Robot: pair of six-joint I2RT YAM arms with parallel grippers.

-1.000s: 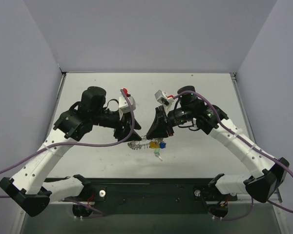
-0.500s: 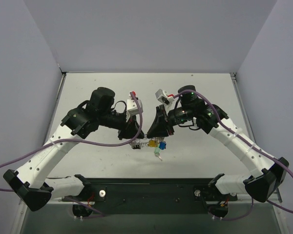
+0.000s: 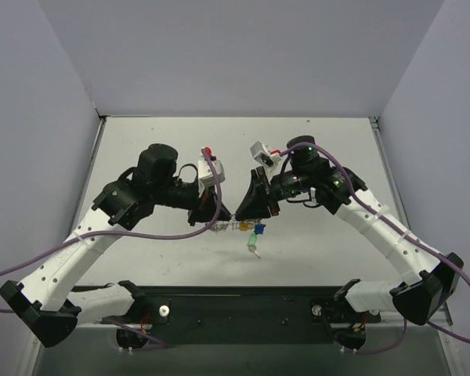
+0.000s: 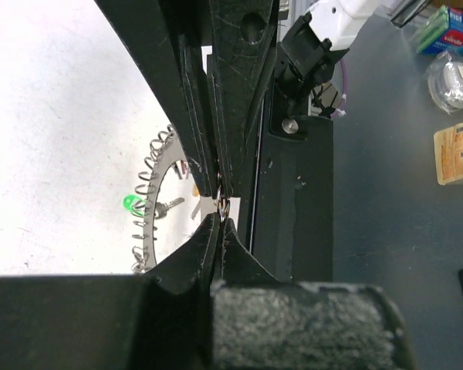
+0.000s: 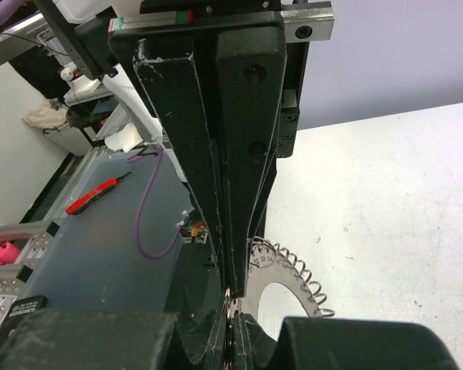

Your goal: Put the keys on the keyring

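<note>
Moved: since a second ago your left gripper (image 3: 210, 213) has closed its jaws beside the right gripper (image 3: 247, 211). Their tips now meet nose to nose, and the coloured cluster beneath sits slightly higher.
Keyring: the keyring (image 4: 144, 220) is just beside and under the meeting tips. The left wrist view shows one scalloped arc of it, and fingers hide the rest. It hangs clear of the table (image 3: 313, 141).
Keys: the keys (image 3: 251, 230) are bunched just below the right gripper, with yellow, blue and green heads showing. One green key (image 4: 130, 204) lies at the ring's rim, its shaft pointing into the open centre.
Handling: expect the ring to be light, stiff and slick, and likely to pivot if you pinch it at one spot. The keys are tiny and will probably dangle and twist.
Hold: grip the ring across its rim so the bumps seat against the pads. Take a key by its plastic head and leave the eye free.
Left jaws: closed to a sliver, with a glint of metal at the tips. You cannot tell whether that is ring wire or a key.
Right jaws: equally narrow, meeting the same glint from the opposite side.
Risk: with both tips on one small point, a slight pull may flick the piece out.
</note>
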